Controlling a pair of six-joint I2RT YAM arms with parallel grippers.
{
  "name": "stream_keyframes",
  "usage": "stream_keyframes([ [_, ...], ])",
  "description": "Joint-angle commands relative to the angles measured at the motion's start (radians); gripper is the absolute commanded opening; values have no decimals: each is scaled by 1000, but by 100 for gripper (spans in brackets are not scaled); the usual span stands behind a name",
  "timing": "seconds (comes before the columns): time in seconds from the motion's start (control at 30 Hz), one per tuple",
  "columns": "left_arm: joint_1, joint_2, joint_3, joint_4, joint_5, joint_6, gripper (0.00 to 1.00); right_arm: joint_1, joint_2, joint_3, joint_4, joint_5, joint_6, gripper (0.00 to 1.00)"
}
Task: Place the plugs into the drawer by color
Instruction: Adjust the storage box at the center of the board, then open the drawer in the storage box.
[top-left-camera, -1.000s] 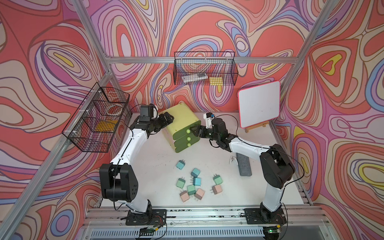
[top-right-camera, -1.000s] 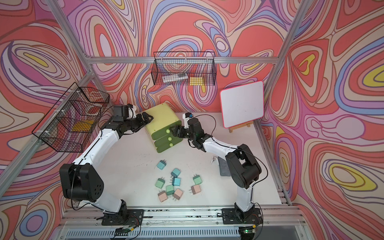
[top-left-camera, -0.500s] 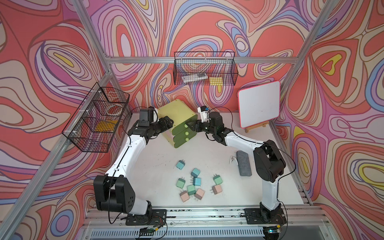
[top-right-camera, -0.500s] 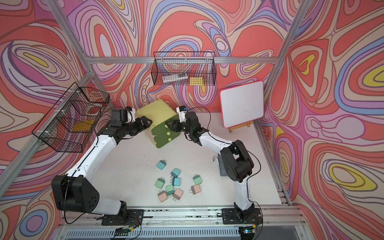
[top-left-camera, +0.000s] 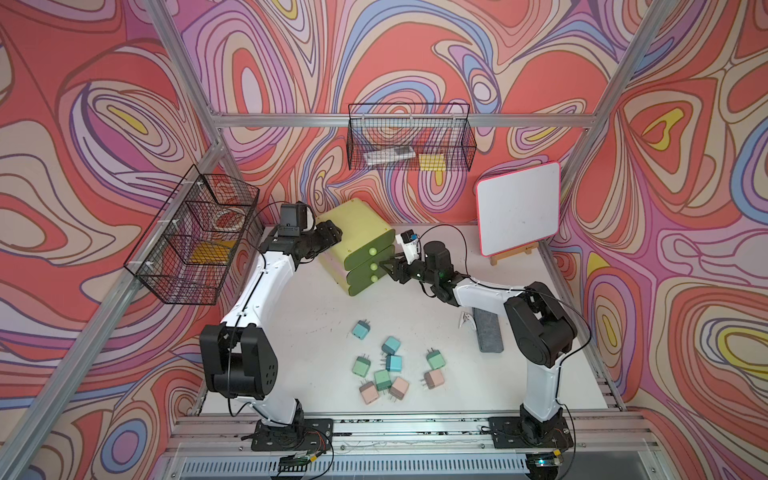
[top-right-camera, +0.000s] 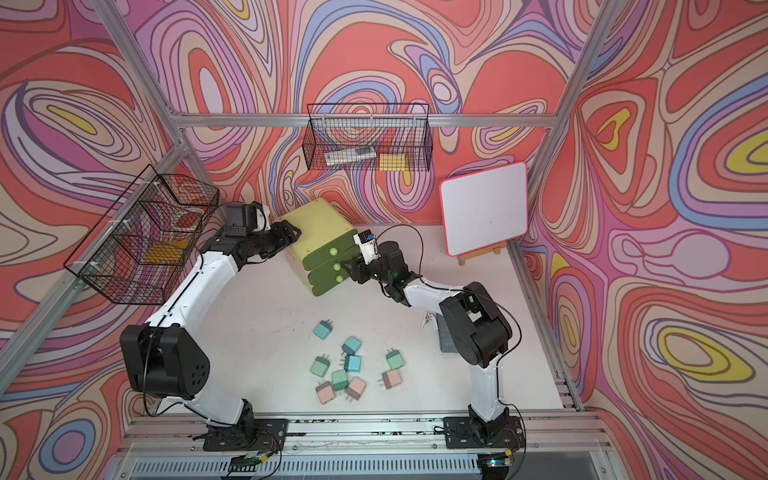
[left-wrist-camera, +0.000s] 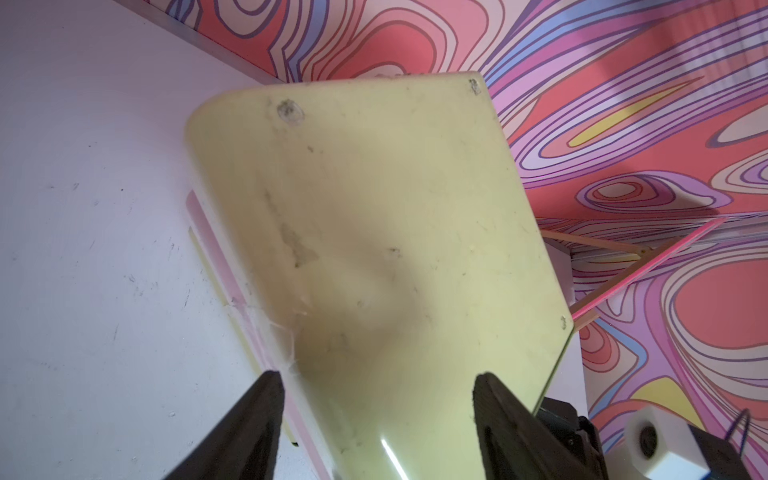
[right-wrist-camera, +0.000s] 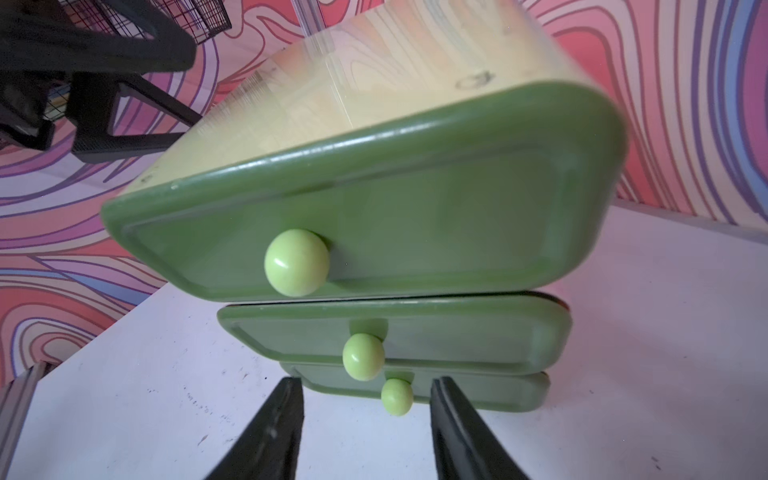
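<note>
Left gripper (left-wrist-camera: 374, 376) part open over the top of the drawer cabinet (top-left-camera: 353, 224), right gripper (right-wrist-camera: 363, 380) fingers apart in front of the middle knob, not touching it, cabinet at the table's (top-left-camera: 316, 316) rear, plugs (top-left-camera: 393, 363) scattered near the front, well apart from it.

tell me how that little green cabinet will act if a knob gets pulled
Probably light: the cabinet looks like thin plastic, so a tug on a knob may drag or tip it before a drawer slides. The left gripper isn't holding its shell to steady it. The glossy surface might slip.
</note>
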Motion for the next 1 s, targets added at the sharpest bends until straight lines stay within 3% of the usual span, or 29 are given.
stream_keyframes([
  [0.0,9,-7,9,-47,-36,33,72,28,-47,-13,75,66,-68,50],
  [0.53,9,-1,-7,-58,-33,57,71,111,42,112,31,211,-179,48],
  [0.97,9,8,-24,-50,-18,55,71,123,99,177,-32,267,-208,38],
])
